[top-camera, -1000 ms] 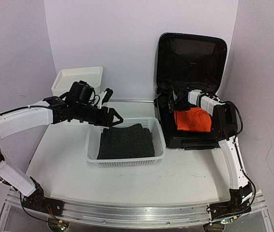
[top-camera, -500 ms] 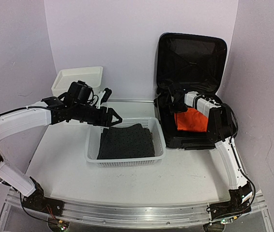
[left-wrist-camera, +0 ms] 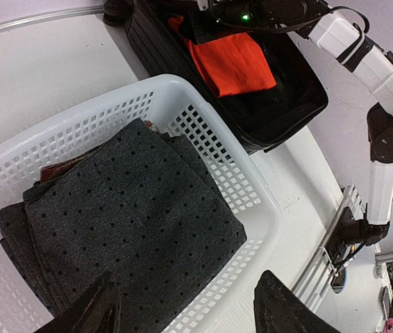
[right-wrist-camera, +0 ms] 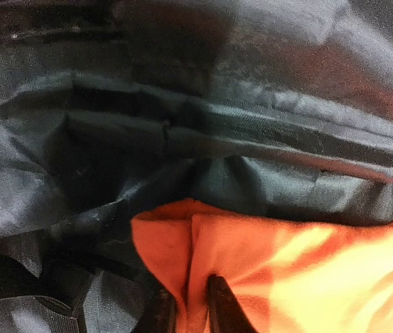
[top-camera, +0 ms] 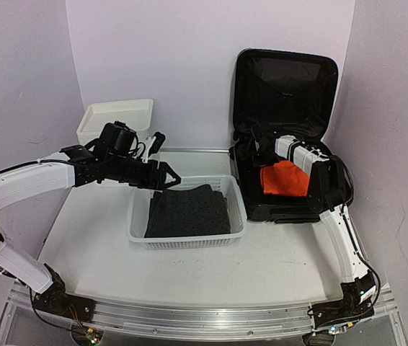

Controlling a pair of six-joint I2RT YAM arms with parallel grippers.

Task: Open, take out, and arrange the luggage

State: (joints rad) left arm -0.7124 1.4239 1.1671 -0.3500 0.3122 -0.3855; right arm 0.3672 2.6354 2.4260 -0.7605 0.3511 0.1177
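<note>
R tool (right-wrist-camera: pixel 189 309) pinches orange cloth (right-wrist-camera: pixel 287 270) inside the luggage (top-camera: pixel 283 86) (lid up). L tool (left-wrist-camera: pixel 186 312) hangs open over white basket (left-wrist-camera: pixel 252 187).

You get soft, even light in the top view, with only faint shadow beneath the basket (top-camera: pixel 182 242) on the surface (top-camera: pixel 276 267). Your right wrist view is blurred close-up: the orange cloth (right-wrist-camera: pixel 287 263) glares bright, the luggage (right-wrist-camera: pixel 113 139) lining reads dim.
</note>
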